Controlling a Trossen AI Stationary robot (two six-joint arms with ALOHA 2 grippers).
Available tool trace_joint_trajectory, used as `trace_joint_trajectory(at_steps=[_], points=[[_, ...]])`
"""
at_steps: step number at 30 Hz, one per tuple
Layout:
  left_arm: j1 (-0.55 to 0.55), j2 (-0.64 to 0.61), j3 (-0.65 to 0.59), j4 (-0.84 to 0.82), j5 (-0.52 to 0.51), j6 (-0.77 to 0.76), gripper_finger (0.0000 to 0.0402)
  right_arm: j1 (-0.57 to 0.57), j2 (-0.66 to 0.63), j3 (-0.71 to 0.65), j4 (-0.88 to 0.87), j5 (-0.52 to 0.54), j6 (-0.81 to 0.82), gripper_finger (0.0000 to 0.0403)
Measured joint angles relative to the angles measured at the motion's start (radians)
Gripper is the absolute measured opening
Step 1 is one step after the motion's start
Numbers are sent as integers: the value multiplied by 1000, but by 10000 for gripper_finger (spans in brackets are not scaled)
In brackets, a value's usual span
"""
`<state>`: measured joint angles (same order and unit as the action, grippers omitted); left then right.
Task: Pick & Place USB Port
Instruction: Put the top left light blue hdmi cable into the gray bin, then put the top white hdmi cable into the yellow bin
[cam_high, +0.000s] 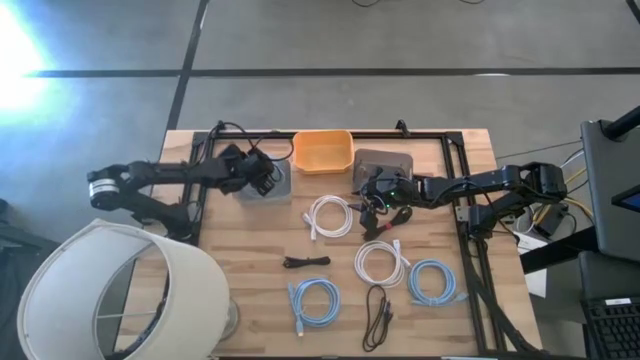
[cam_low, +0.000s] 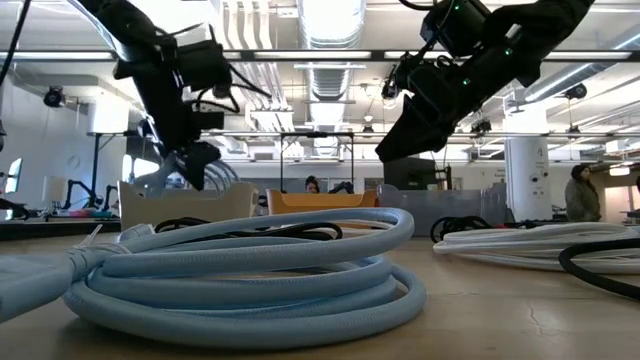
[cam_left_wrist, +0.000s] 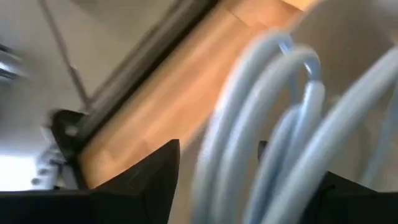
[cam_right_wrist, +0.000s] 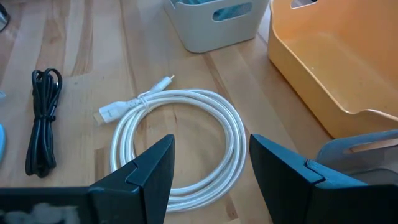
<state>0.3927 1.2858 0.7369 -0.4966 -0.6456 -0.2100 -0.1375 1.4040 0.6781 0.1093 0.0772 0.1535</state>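
Observation:
My left gripper (cam_high: 268, 180) hangs over the small white bin (cam_right_wrist: 217, 25) near the table's far left. It is open, and loops of a light-blue cable (cam_left_wrist: 273, 124) stand between its fingers; the low view shows pale loops beside my left gripper (cam_low: 195, 165), above the bin. My right gripper (cam_high: 372, 203) is open and holds nothing. It hovers near the grey bin (cam_high: 385, 162), above and just right of a white coiled cable (cam_high: 330, 215) that lies flat on the wood (cam_right_wrist: 180, 143). My left gripper (cam_left_wrist: 217, 149) has the light-blue cable's loops between its open fingers, coming from above over the white bin. I cannot tell whether either finger touches the loops.
An orange bin (cam_high: 322, 150) sits between the white and grey bins at the far edge. More cables lie toward the near side: a white coil (cam_high: 382, 262), two light-blue coils (cam_high: 432, 282) (cam_high: 315, 300), two black bundles (cam_high: 305, 262) (cam_high: 378, 315). A lampshade (cam_high: 110, 290) covers the near-left corner.

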Motion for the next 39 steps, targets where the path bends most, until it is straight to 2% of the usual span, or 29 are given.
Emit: trace_joint_trajectory(at_steps=[6,11,19,26,30,39], points=[[0,-16,74,-35,-40,55,222,0,0,0,0,0,0,206],[1,-21,102,-47,-112,74,221,0,0,0,0,0,0,206],[8,-19,93,-156,-26,36,219,0,0,0,0,-1,0,206],[6,-19,99,-194,-24,-9,216,0,0,0,-1,-1,0,206],[-14,-23,127,-193,65,-13,213,0,0,0,-1,-1,0,206],[-164,-32,173,-113,115,-33,208,1,0,0,0,-1,0,206]])
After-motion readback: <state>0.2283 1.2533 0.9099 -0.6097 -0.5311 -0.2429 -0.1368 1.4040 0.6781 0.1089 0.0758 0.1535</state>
